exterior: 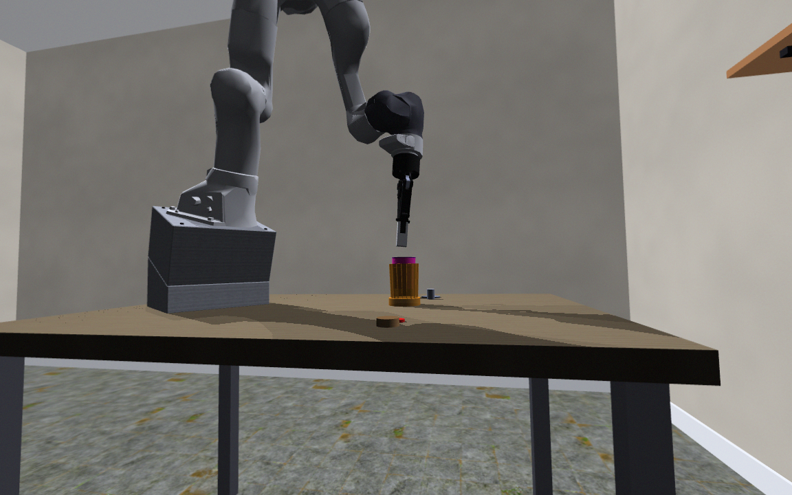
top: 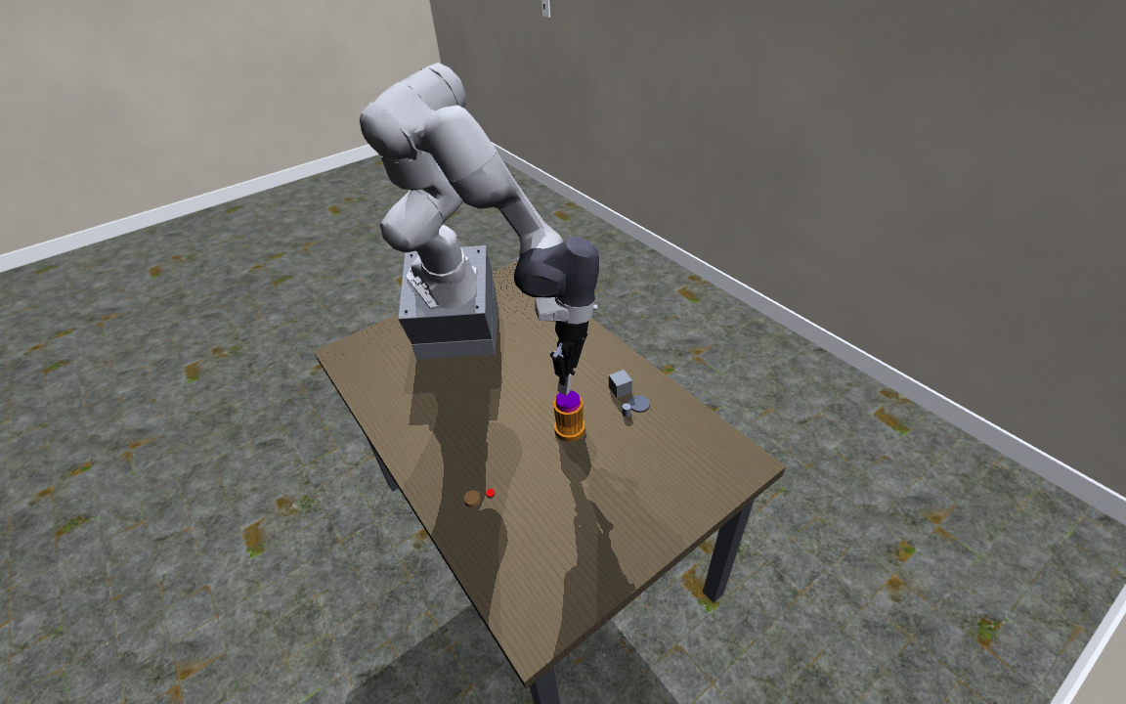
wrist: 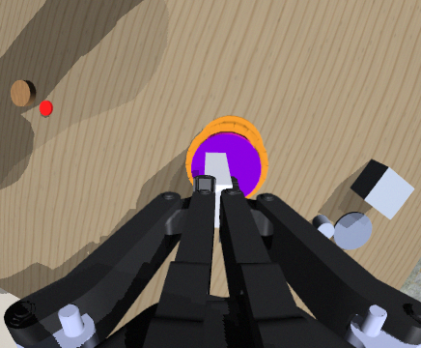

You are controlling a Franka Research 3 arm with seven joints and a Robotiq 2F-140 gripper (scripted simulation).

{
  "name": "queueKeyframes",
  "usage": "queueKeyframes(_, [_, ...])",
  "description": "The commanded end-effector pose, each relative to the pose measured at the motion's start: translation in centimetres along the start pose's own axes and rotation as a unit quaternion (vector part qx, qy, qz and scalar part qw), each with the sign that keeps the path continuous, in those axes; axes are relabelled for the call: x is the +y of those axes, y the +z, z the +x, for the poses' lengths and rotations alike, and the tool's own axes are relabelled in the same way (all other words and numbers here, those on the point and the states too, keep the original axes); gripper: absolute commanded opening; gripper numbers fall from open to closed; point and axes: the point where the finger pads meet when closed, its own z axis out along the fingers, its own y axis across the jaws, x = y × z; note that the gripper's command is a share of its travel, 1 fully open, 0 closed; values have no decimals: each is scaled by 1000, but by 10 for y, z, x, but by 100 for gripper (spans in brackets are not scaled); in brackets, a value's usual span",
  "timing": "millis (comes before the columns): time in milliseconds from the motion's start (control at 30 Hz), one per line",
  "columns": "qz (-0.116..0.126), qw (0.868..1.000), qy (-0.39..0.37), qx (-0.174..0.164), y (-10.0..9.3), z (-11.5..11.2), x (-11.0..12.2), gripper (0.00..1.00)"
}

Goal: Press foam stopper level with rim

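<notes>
An orange ribbed jar (top: 569, 419) stands upright near the middle of the wooden table; it also shows in the side view (exterior: 403, 281) and the wrist view (wrist: 228, 135). A purple foam stopper (top: 567, 401) (exterior: 403, 260) sits in its mouth and sticks up a little above the rim, with nothing on top of it (wrist: 226, 165). My gripper (exterior: 401, 240) is shut and empty, pointing straight down. Its fingertips (top: 564, 386) hang a short gap above the stopper, centred over it in the wrist view (wrist: 216, 186).
A grey cube (top: 621, 381), a grey disc (top: 639, 403) and a small grey peg (top: 627, 408) lie right of the jar. A brown disc (top: 471, 497) and a red dot (top: 490, 493) lie near the front left. The arm's base block (top: 448, 306) stands at the back.
</notes>
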Motion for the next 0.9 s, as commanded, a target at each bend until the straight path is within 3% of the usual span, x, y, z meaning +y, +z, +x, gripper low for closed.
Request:
queueKeyframes(0, [-39, 992, 112, -35, -3, -7, 5, 0])
queueKeyframes(300, [-57, 985, 157, -41, -3, -5, 1, 0])
queueKeyframes(867, [-57, 985, 157, -41, -3, -5, 1, 0])
